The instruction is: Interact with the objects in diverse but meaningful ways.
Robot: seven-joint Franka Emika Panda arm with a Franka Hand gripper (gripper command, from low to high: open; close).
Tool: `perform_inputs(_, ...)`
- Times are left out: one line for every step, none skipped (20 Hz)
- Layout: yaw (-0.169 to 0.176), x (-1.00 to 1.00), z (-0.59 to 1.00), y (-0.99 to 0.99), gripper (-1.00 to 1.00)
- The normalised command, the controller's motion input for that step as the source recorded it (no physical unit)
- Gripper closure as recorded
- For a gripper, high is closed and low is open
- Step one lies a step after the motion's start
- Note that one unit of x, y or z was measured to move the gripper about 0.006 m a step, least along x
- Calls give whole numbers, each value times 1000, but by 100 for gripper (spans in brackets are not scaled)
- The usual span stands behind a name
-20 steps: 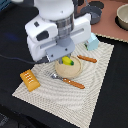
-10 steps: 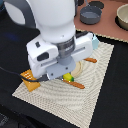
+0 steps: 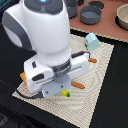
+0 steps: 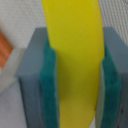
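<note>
Jaws clamping one long yellow plastic banana [image 4: 75, 65] between two teal pads [image 4: 50, 85] of the grey gripper [image 4: 75, 95] | one pale blue carton [image 3: 91, 41] sitting on the ribbed cream mat [image 3: 102, 75] | dark grey pots [image 3: 91, 14] standing off the mat, contents unclear | arm crowding the mat's middle, bare mat lying toward the exterior view's right

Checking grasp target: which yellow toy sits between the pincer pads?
The banana: a long curved yellow strip between the teal pads, not a wedge shape.
</note>
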Motion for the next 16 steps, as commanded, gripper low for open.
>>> perform_inputs(10, -77, -374, -526, 100)
perform_inputs(5, -14, -357, -497, 100)
perform_inputs(3, 0, -309, -443, 100)
perform_inputs(3, 0, -280, -397, 100)
perform_inputs(6, 0, -229, -369, 100)
perform_inputs(7, 0, -160, -360, 100)
perform_inputs(3, 0, -74, -303, -100)
perform_inputs(1, 0, -31, -300, -100)
perform_inputs(0, 0, -20, -323, -100)
perform_inputs(0, 3, 0, -286, -100)
perform_inputs(0, 6, 0, -311, -100)
perform_inputs(0, 83, 117, -303, -100)
perform_inputs(0, 243, 554, -197, -100)
perform_inputs(0, 331, 1000, -140, -100)
perform_inputs(10, 194, 1000, -74, -100)
perform_inputs(30, 174, 1000, -91, -100)
